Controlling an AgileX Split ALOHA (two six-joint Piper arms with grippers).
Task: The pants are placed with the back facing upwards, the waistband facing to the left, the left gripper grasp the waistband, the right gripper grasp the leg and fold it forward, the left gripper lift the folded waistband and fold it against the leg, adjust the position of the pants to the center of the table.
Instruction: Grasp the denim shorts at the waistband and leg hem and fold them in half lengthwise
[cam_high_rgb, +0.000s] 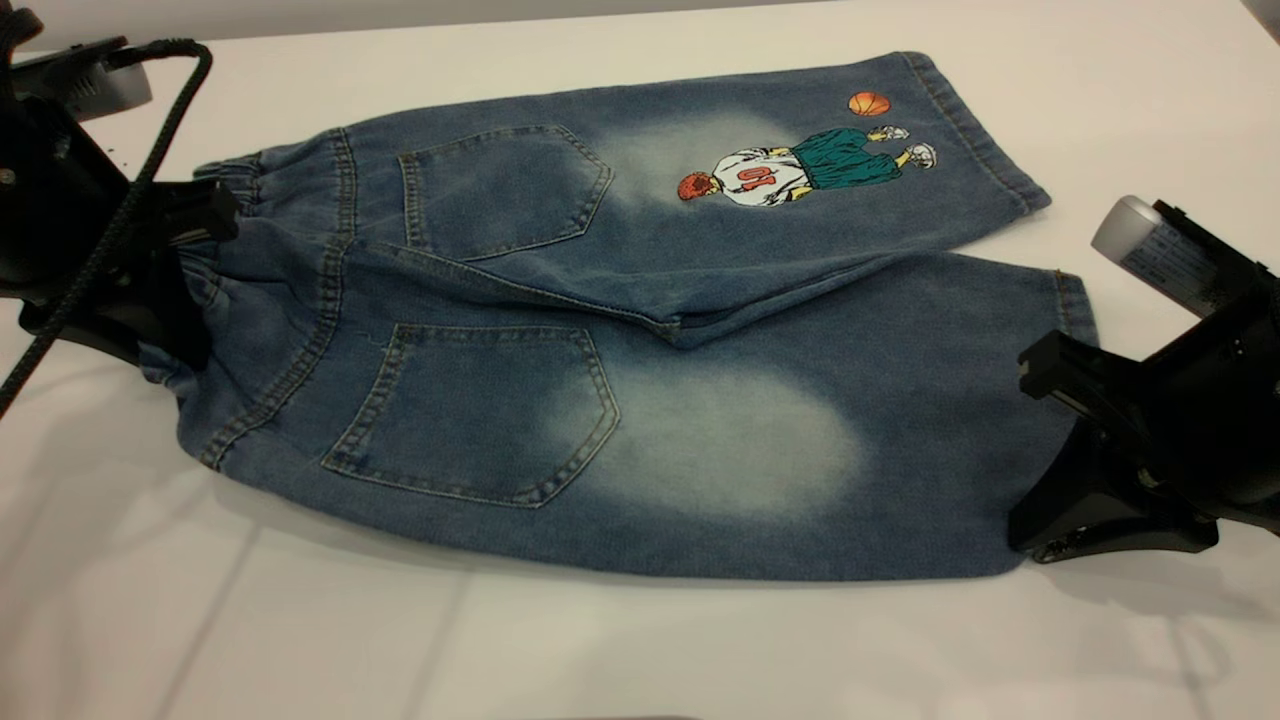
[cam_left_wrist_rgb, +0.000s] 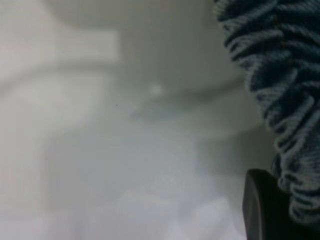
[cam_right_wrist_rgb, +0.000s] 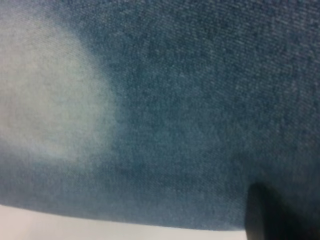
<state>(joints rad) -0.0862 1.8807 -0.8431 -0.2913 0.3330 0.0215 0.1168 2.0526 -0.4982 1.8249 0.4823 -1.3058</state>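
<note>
The pants (cam_high_rgb: 600, 400) under me are matt blue denim cloth, coarse-woven, with pale faded patches and raised stitched seams. Their waistband (cam_left_wrist_rgb: 280, 100) is bunched into soft ruched ridges. The print (cam_high_rgb: 800, 170) on one leg looks flat and smooth. My left claw (cam_high_rgb: 195, 225) and right claw (cam_high_rgb: 1060, 400) are matt black plastic. The tabletop (cam_high_rgb: 300, 620) is smooth white with a faint sheen.

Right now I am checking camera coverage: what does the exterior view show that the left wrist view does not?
Only the exterior view shows the whole pants lying flat and unfolded on the table, both back pockets, the cartoon print, the pale-patched leg, and the right hand at that leg's hem. Only the left wrist view shows the waistband's gathered ruching close up beside one black finger. Both show the waistband, the white table and the left hand at the waistband.
</note>
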